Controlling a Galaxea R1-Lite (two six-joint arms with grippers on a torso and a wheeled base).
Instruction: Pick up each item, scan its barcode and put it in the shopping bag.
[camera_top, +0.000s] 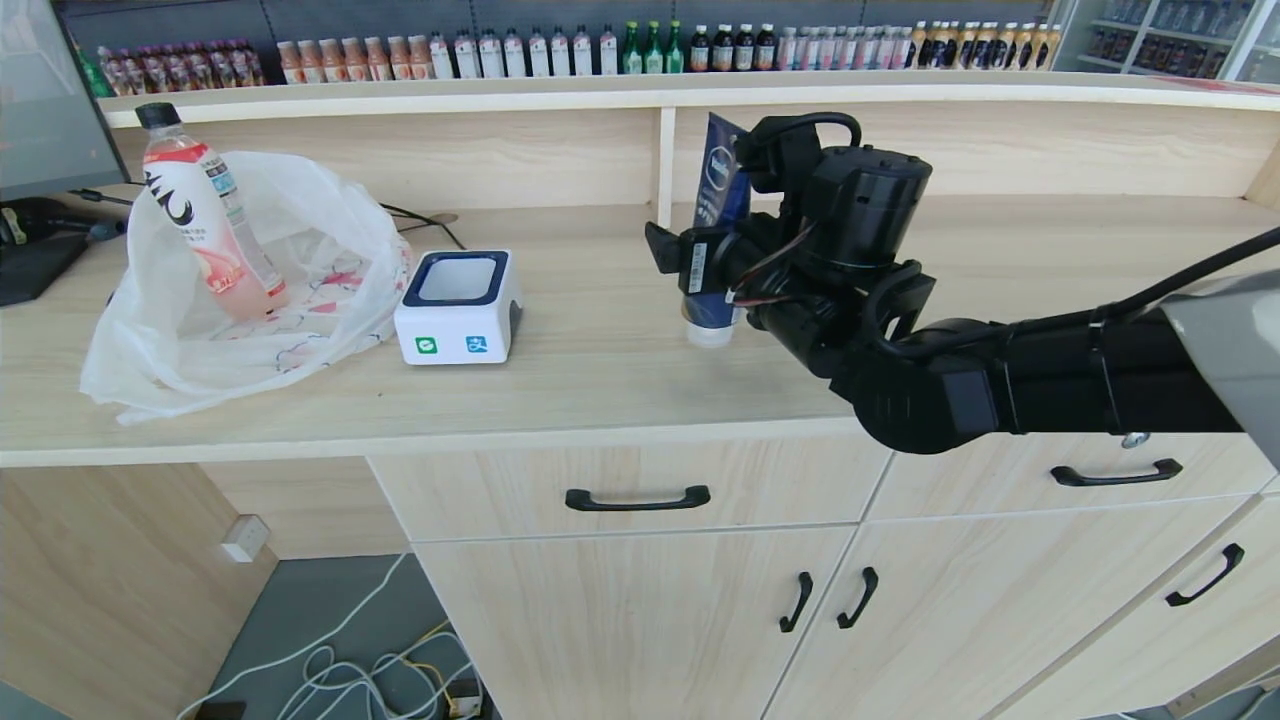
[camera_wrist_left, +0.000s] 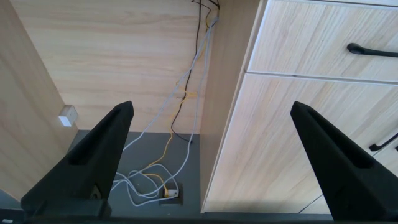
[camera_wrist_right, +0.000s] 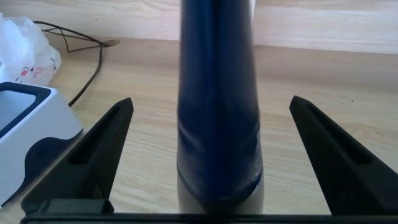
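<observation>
Straddling the tube (camera_wrist_right: 217, 124), the right gripper (camera_wrist_right: 211, 102) has its fingers wide apart, one each side, neither touching it. Tube stands upright on its white cap (camera_top: 712, 332) on the surface (camera_top: 600, 380), near the back wall and just beside the upright divider (camera_top: 665, 160). Cap-down keeps it steady and leaves the flat body facing the fingers, so a side-on pinch looks the sensible approach. Step in hand, I'd judge: grasp of tube, not yet made.

Left gripper (camera_wrist_left: 211, 109) hangs low w/ fingers spread, nothing between them, pointing at the cabinet front (camera_wrist_left: 298, 124) and floor cables (camera_wrist_left: 155, 180). Prob. parked out of the way.

Scanner (camera_top: 458, 305) sits to the left of the tube w/ window up, so the barcode likely has to face down over it. Bag (camera_top: 310, 230) lies just beside the scanner on its left, mouth slumped open, a bottle (camera_top: 200, 200) already leaning inside.

Room: bare surface btw tube & scanner, good for a sideways carry. Tight spots: divider & back wall behind the tube, and the surface's front edge (camera_top: 500, 445) near the scanner.
</observation>
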